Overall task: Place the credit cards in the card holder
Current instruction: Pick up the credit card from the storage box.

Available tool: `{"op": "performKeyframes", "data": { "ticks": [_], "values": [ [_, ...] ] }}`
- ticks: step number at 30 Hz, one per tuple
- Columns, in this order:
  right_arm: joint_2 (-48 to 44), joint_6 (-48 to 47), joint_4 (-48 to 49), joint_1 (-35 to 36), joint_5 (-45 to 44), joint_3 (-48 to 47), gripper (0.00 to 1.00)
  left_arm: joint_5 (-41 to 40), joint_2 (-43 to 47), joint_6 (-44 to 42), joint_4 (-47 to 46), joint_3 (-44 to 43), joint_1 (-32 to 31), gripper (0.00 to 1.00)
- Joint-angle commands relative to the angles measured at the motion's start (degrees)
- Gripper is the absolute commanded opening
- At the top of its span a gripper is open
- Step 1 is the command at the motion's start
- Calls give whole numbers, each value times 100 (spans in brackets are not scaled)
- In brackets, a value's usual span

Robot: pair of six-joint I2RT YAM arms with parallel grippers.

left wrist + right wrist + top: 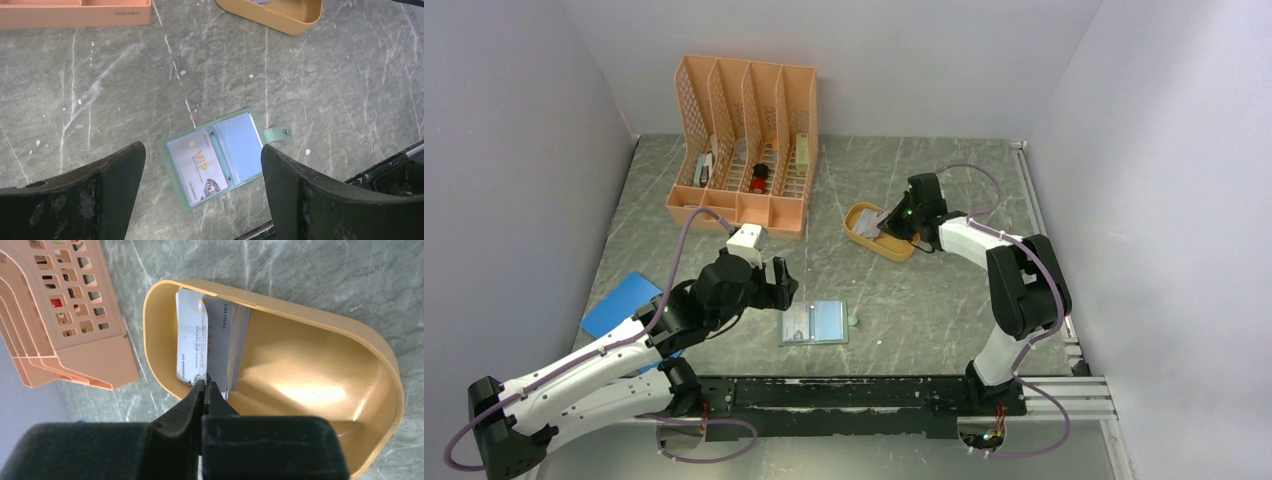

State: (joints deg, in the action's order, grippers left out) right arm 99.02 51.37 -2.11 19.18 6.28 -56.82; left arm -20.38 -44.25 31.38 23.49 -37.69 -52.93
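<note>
Several credit cards [192,340] lie in a loose pile at the left end of the orange oval tray [310,365]. My right gripper [204,385] is shut on the near edge of one of them, inside the tray [856,222]. From above, that right gripper [892,228] covers only a small part of the cards. The card holder [814,322] lies open and flat on the table. One pale VIP card [197,162] sits in its left pocket, and the right pocket [240,145] shows nothing inside. My left gripper [202,150] hangs open above the holder [215,155], touching nothing.
An orange slotted file organizer [744,140] with small items stands at the back left, close to the tray's left end [60,315]. A bright blue flat sheet [619,303] lies under my left arm. A black rail [874,395] runs along the near edge.
</note>
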Motion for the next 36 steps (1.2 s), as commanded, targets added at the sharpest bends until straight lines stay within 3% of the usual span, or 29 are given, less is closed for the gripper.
{"op": "performKeyframes", "data": {
  "ticks": [1, 17, 24, 27, 29, 31, 36],
  "values": [
    [-100, -37, -318, -39, -30, -14, 0, -24, 34, 31, -97, 77, 21, 89],
    [-734, 593, -1120, -233, 440, -958, 0, -160, 229, -17, 66, -36, 26, 89],
    [-1168, 1884, 58, -605, 2755, -314, 0, -110, 391, 102, 139, 12, 25, 89],
    [-1351, 1848, -70, -617, 3028, -330, 0, -13, 533, 229, 90, 171, 24, 89],
    [-1582, 1594, -270, -607, 3023, -379, 0, 9, 599, 299, 74, 229, 20, 89],
    [-1769, 627, -857, -472, 2883, -644, 0, 58, 648, 337, 77, 232, 24, 89],
    [-2467, -1460, -2158, 986, 1714, -705, 0, 273, 656, 397, -50, 324, 26, 89]
  ]
}}
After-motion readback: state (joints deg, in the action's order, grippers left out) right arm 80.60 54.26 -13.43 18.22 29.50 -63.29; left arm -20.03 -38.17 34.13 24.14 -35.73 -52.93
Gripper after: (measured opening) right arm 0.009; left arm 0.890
